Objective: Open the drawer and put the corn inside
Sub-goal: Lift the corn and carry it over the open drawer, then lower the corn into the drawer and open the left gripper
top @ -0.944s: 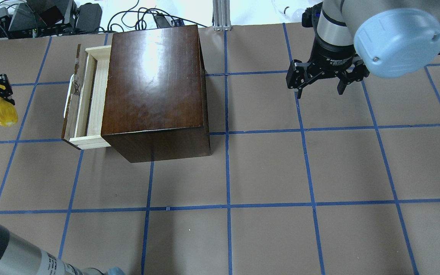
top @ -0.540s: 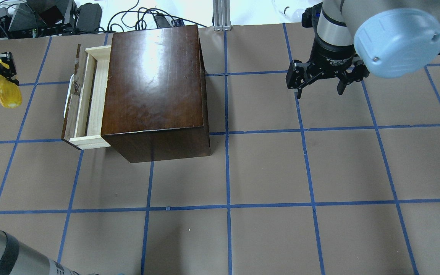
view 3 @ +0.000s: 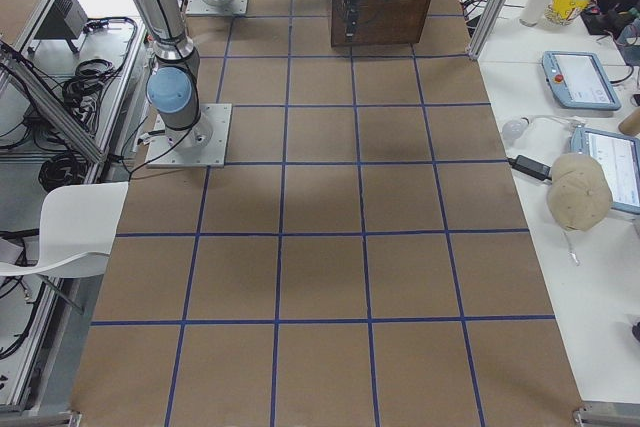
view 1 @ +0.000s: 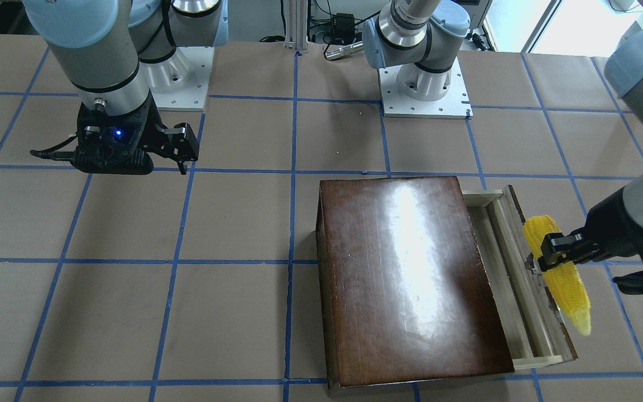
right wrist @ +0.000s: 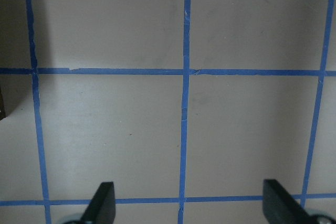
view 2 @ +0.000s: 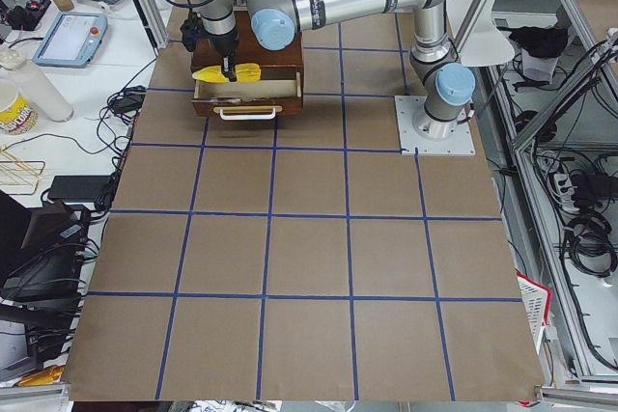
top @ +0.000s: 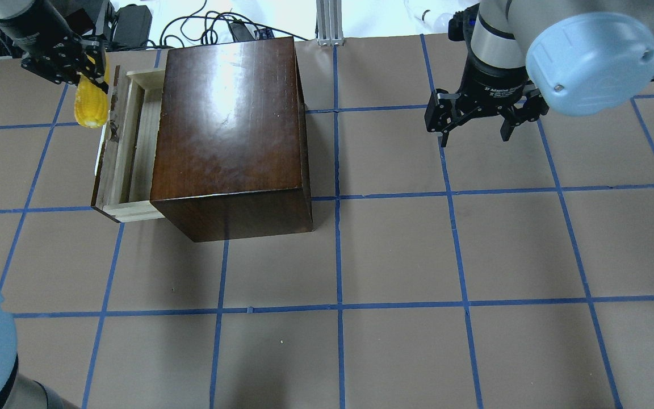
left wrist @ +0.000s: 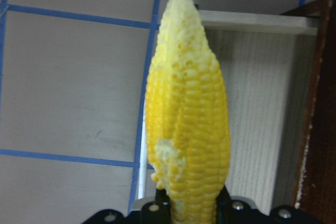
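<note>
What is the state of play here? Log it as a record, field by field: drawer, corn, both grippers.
drawer: pulled partly out of the dark-brown wooden box; the visible part of the tray holds nothing
corn: in the air, gripped nearer its thick end, over the drawer's front panel, not yet inside
left gripper: shut on the corn
right gripper: open, empty, hovering over bare table, apart from the box
task stage: drawer open; corn not placed
</note>
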Motion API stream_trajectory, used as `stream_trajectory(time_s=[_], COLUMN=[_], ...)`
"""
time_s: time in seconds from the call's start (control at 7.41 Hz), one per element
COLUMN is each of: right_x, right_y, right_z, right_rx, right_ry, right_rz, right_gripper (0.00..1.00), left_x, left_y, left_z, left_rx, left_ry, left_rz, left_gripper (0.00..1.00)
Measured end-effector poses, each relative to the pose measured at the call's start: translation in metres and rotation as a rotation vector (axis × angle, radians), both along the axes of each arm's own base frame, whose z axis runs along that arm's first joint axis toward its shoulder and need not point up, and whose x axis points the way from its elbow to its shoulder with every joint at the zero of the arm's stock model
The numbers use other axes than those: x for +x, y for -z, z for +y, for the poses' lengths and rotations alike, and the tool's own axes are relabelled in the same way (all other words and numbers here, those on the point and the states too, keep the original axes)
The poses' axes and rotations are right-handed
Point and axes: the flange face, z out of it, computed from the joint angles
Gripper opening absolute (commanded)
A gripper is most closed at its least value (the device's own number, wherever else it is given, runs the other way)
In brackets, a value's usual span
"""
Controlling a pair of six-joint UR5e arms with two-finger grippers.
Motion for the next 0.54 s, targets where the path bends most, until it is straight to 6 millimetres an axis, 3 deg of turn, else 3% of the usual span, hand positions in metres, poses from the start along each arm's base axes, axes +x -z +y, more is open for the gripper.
stream_trajectory(time_s=[0.54], right_x=[0.000], right_y=[0.000], right_z=[0.000], right_rx=[0.000], right_ry=[0.000], right_rz=[0.003], right_gripper=[1.00], left_x=[-0.010], left_y=[0.050], left_z=[-0.001], left_rx=[0.060], left_ry=[0.110], left_rz=[0.075], left_gripper=[0.00])
